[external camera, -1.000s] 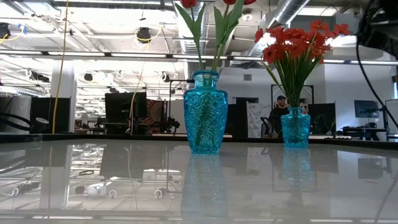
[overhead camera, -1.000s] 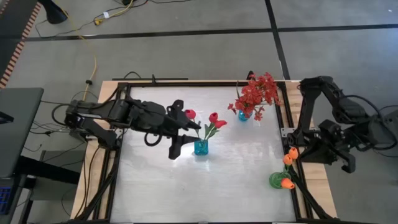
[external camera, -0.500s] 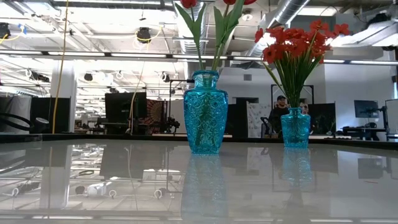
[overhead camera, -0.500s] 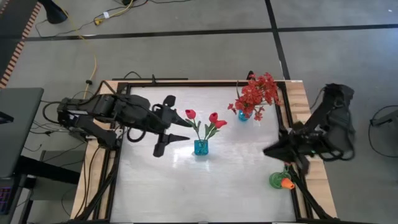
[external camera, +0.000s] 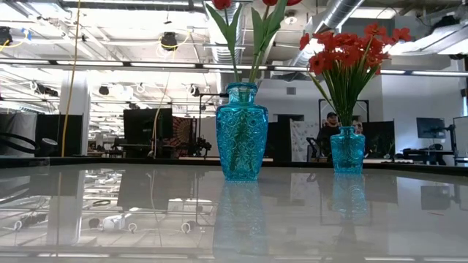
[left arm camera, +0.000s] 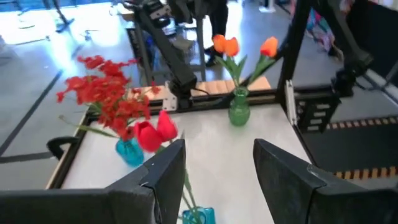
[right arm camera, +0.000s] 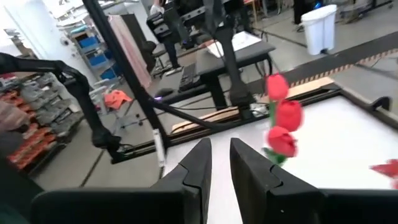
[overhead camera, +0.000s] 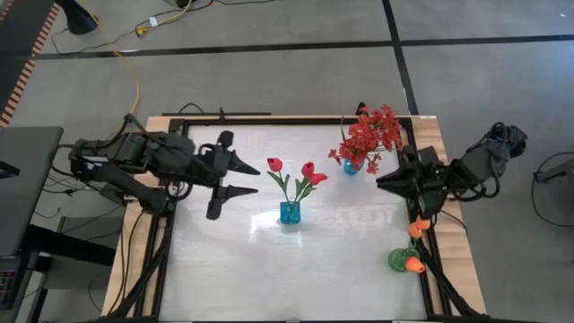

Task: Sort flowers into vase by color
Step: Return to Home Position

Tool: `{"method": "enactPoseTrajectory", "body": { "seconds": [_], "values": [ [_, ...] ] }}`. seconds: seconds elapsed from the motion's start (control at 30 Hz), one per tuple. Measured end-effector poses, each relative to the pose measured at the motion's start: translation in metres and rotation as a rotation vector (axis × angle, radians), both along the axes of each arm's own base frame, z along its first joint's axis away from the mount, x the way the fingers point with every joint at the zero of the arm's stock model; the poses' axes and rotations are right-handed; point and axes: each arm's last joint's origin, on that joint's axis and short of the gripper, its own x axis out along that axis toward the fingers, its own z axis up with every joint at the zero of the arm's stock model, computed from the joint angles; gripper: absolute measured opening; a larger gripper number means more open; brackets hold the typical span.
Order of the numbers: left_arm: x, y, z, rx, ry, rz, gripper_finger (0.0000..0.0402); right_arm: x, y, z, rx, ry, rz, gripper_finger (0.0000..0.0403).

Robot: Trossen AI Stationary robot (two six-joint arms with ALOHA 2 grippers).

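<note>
**Every stem in a vase, both grippers empty**

Nothing is in hand now, operator. Take the turquoise vase at mid-table as your mark. It carries the red rosebuds, and its narrow neck pins their stems upright.

Behind it, toward the right arm's side and well apart, the smaller blue vase holds the bushy red sprays. Also on its right-arm side, but toward the front edge of the table, the green vase has the orange tulips. So each vase holds one kind and colour, and I'd call the sorting done.

Your left gripper hangs near the turquoise vase on the left arm's side, not touching it. Its fingers are partly open with only bare table between them. The rosebuds sit just ahead of the tips, outside the gap.

Your right gripper is on the opposite side of that vase, well apart. Its fingers are drawn close, leaving a narrow slit with nothing in it. From its wrist, the rosebuds show beyond the tips.

This reads as the run home. Those tall stems probably make the vases top-heavy, so take each arm away from the turquoise vase and clear of the blossoms. The sprays spread wide on your right arm's side, so watch those.
</note>
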Motion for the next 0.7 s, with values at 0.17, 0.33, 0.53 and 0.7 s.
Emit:
{"method": "enactPoseTrajectory", "body": {
  "seconds": [0.17, 0.33, 0.53, 0.7],
  "values": [
    [-0.019, 0.006, -0.022, -0.062, -0.089, 0.067, 0.0178, -0.007, -0.014, -0.016, -0.05, 0.002, -0.062, 0.0068],
    [-0.042, 0.014, -0.046, -0.156, -0.255, 0.109, 0.0178, -0.012, -0.031, -0.039, -0.05, 0.013, -0.149, 0.0039],
    [-0.061, 0.024, -0.071, -0.274, -0.399, 0.152, 0.0178, -0.019, -0.046, -0.057, -0.071, -0.013, -0.12, 0.0016],
    [-0.064, 0.028, -0.085, -0.313, -0.418, 0.172, 0.0178, -0.019, -0.052, -0.076, -0.106, 0.021, -0.032, 0.0024]
  ]
}}
